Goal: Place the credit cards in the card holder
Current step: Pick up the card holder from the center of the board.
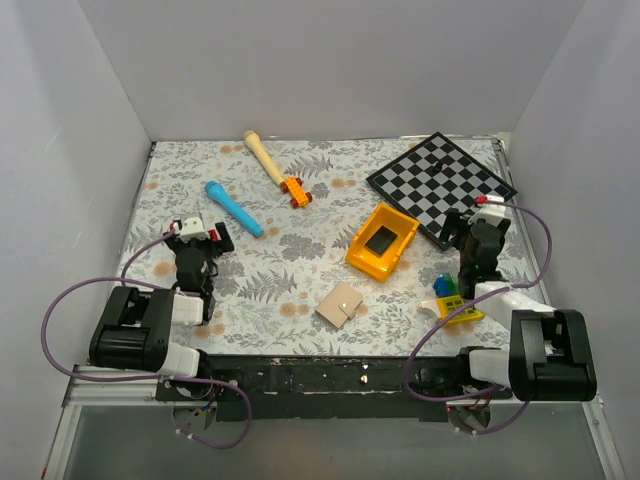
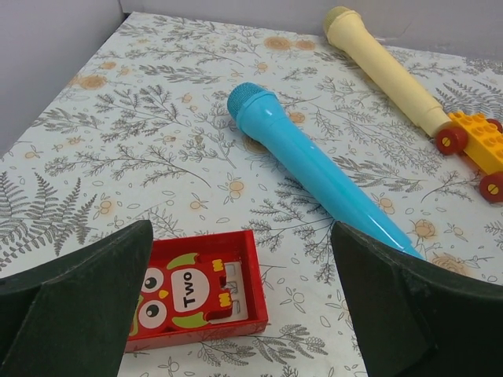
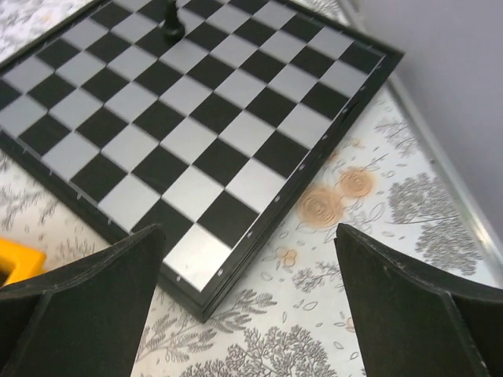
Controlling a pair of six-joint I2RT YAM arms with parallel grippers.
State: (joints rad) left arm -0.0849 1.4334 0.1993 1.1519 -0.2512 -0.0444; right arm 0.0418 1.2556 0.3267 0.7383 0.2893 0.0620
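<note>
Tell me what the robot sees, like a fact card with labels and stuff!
Red card: flat on the table, owl picture, word "Two", partly behind one finger
Card holder: tan, front middle of the table, apart from both arms
Left end effector: open, empty, just above the red card
Right end effector: open, empty, over the chessboard corner
Yellow bin: beside the chessboard, dark flat thing inside
Toys: blue microphone, cream microphone, orange brick car
Job: not done yet
</note>
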